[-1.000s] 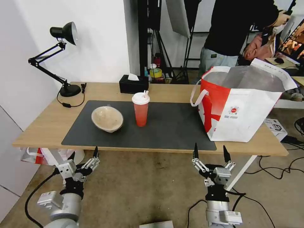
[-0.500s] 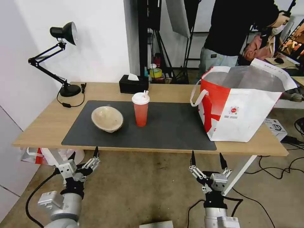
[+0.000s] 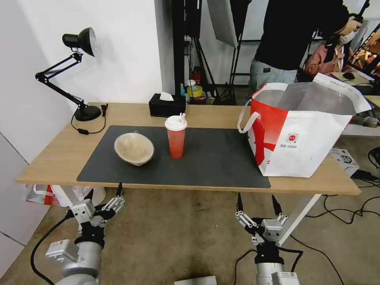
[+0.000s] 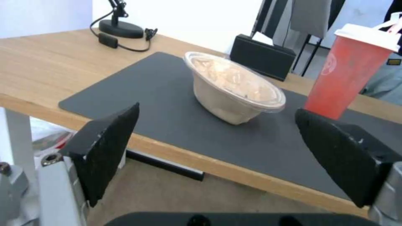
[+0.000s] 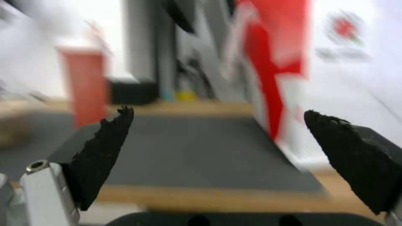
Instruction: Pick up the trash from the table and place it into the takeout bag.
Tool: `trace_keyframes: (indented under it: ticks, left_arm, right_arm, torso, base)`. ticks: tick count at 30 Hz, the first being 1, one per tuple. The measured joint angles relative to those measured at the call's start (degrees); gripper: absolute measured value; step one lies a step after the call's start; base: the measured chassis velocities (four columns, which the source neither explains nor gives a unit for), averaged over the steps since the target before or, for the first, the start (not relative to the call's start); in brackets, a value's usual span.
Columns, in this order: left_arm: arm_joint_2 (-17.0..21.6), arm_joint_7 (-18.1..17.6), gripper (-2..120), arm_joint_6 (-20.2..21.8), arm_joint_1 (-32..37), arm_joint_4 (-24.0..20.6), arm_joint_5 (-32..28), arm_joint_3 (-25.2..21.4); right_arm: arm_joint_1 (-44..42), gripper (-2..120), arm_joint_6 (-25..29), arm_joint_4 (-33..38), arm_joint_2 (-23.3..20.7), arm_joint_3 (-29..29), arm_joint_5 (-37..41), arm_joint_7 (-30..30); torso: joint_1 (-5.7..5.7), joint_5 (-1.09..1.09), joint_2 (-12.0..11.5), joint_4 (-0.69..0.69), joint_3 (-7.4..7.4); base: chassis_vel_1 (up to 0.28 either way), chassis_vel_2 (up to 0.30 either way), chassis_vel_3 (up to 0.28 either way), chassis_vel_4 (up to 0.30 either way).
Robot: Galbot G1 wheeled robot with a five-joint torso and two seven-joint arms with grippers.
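Head view: both below the tabletop [image 3: 59,154] edge, left hand [image 3: 103,196] and right hand [image 3: 257,205] spread wide, holding nothing. Beige paper bowl [image 3: 134,148] and red drink cup [image 3: 176,137] on the dark mat [image 3: 213,158]; takeout bag [image 3: 301,130] at right.

Left wrist view: bowl upright, thin-walled, probably light and crushable; best pinched at the rim.

Right wrist view: cup likely top-heavy; best gripped mid-body.

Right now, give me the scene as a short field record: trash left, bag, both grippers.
trash on mat: beige paper bowl, clear lid on; red drink cup, upright, right of the bowl
takeout bag: upright, mouth open, at the table's right end
left gripper: open, empty, below the table's front edge
right gripper: open, empty, below the front edge
tissue box: behind the cup
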Motion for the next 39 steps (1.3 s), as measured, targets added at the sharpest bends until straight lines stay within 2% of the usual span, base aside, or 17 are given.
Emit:
trace_keyframes:
  ticks: [2,4,5,9,11,14,15,18,19,20,23,24,27,32,39]
  left_arm:
    - [0.2,0.0,100,0.0,0.1,-0.2,0.0,-0.2]
    - [0.1,0.0,100,-0.1,0.2,-0.4,0.1,-0.2]
    - [0.1,0.0,100,-0.1,0.2,-0.4,0.1,-0.2]
    - [-0.5,-0.1,100,-0.3,0.7,-0.7,0.8,0.2]
    - [-0.5,-0.1,100,-0.4,0.8,-0.8,0.9,0.2]
    - [-0.8,-0.1,100,-0.7,1.0,-0.9,1.3,0.4]
    - [-0.8,-0.1,100,-0.7,1.0,-0.9,1.3,0.4]
    - [-0.8,-0.1,100,-0.9,1.2,-0.9,1.4,0.5]
    - [-0.7,-0.1,100,-1.0,1.2,-0.8,1.4,0.5]
    - [-0.7,-0.1,100,-1.0,1.2,-0.8,1.4,0.5]
    - [-0.7,-0.1,100,-1.1,1.1,-0.7,1.4,0.3]
    - [-0.7,-0.1,100,-1.1,1.1,-0.7,1.4,0.3]
    - [-0.9,0.0,100,-1.1,1.2,-0.9,1.4,0.3]
    - [-0.9,0.0,100,-1.1,1.7,-1.9,1.4,0.5]
    - [-1.1,0.0,100,-0.9,1.6,-1.8,1.3,0.4]
  right_arm:
    - [1.8,100,3.2,2.0,-2.2,1.9,4.3,-9.9]
    - [5.1,100,4.0,5.0,-5.2,3.5,10.6,-19.9]
    - [5.1,100,4.0,5.0,-5.2,3.5,10.6,-19.9]
    - [10.4,100,1.2,8.8,-10.7,4.9,21.6,-28.7]
    - [10.8,100,0.8,9.2,-11.1,5.0,22.7,-29.4]
    - [13.3,100,-2.5,11.1,-13.7,5.9,30.2,-34.5]
    - [13.3,100,-2.5,11.1,-13.7,5.9,30.2,-34.5]
    - [16.1,100,-5.5,11.0,-15.4,6.4,37.0,-41.2]
    - [17.4,100,-8.1,10.9,-16.0,6.5,41.0,-43.6]
    - [17.4,100,-8.1,10.9,-16.0,6.5,41.0,-43.6]
    - [23.4,100,-13.6,9.2,-16.6,4.1,49.5,-44.9]
    - [23.4,100,-13.6,9.2,-16.6,4.1,49.5,-44.9]
    - [31.1,100,-17.9,6.1,-16.2,-0.1,53.6,-40.5]
    - [37.9,100,-22.0,3.2,-15.9,-4.8,56.0,-37.5]
    - [45.2,100,-24.7,1.0,-14.0,-9.9,56.2,-34.0]
  torso:
    - [0.00,-0.01,0.0,0.00,0.00]
    - [0.00,-0.01,0.0,0.01,0.00]
    - [0.00,-0.01,0.0,0.01,0.00]
    - [0.00,-0.01,0.0,0.01,0.00]
    - [0.00,-0.01,0.0,0.02,0.00]
    - [0.00,-0.02,0.0,0.00,0.00]
    - [0.00,-0.02,0.0,0.00,0.00]
    - [0.01,-0.01,0.0,0.00,0.00]
    - [0.01,-0.01,0.0,0.00,0.00]
    - [0.01,-0.01,0.0,0.00,0.00]
    - [0.00,-0.02,0.0,-0.01,0.00]
    - [0.00,-0.02,0.0,-0.01,0.00]
    - [0.01,-0.02,0.0,0.02,0.01]
    - [0.00,-0.02,0.0,0.00,0.00]
    - [0.00,-0.02,0.0,0.00,0.00]
  base:
    - [0.000,0.000,0.000,0.000]
    - [0.000,0.000,0.000,0.000]
    - [0.000,0.000,0.000,0.000]
    - [0.000,0.000,0.000,0.000]
    - [0.000,0.000,0.000,0.000]
    - [0.000,0.000,0.000,0.000]
    - [0.000,0.000,0.000,0.000]
    - [0.000,0.000,0.000,0.000]
    - [0.000,0.000,0.000,0.000]
    - [0.000,0.000,0.000,0.000]
    - [0.000,0.000,0.000,0.000]
    - [0.000,0.000,0.000,0.000]
    - [0.000,0.000,0.000,0.000]
    - [0.000,0.000,0.000,0.000]
    - [0.000,0.000,0.000,0.000]
